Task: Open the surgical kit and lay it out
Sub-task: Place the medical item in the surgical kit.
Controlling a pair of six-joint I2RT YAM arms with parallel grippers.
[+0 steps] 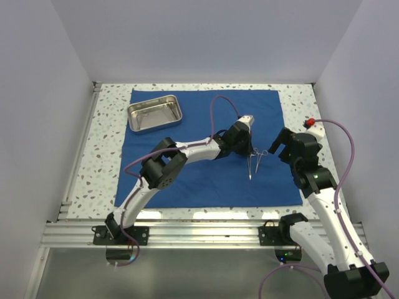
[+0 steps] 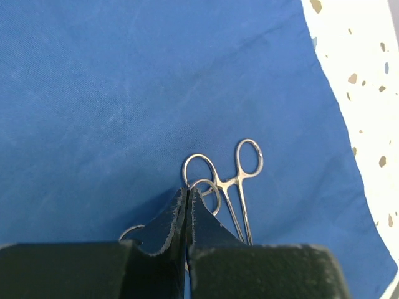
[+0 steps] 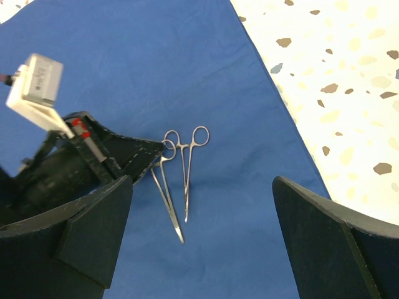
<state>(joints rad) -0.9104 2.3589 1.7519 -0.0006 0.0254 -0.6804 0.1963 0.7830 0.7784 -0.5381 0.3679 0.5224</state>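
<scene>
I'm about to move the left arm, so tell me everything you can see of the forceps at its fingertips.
The forceps is slim, shiny silver metal, with two ring handles and long thin shanks tapering to a closed tip. It lies flat on the blue cloth, rings away from the arm bases. A second forceps lies almost parallel on its right, their rings overlapping. The left gripper is shut with its tips at the rings; whether it pinches them is unclear.

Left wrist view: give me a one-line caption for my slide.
Shut left gripper tips at the ring handles of two forceps lying side by side on the blue drape.
</scene>
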